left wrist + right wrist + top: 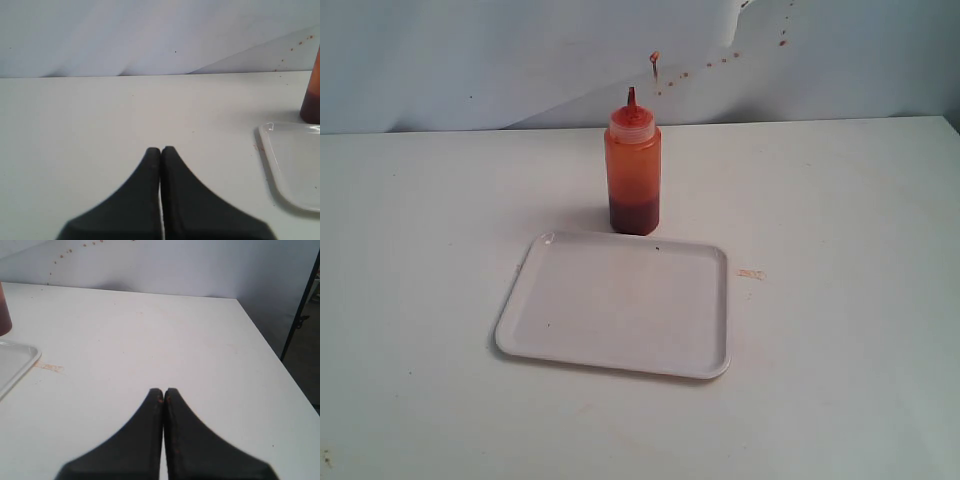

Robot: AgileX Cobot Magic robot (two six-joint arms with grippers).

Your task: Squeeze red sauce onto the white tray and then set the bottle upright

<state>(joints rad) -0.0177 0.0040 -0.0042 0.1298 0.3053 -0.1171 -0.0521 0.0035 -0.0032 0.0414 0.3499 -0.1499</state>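
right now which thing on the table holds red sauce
The bottle, upright behind the white tray: dark red sauce fills its base. The tray shows no red drops.

A white table [840, 200] stood before a creased, pale backdrop [470, 60]. Red-brown specks [723, 60] dotted the backdrop toward one o'clock, with a larger red blot [654, 57] near twelve. A faint orange smear [751, 273] marked the tabletop at about three o'clock. A dark post [305, 305] rose past one table edge.
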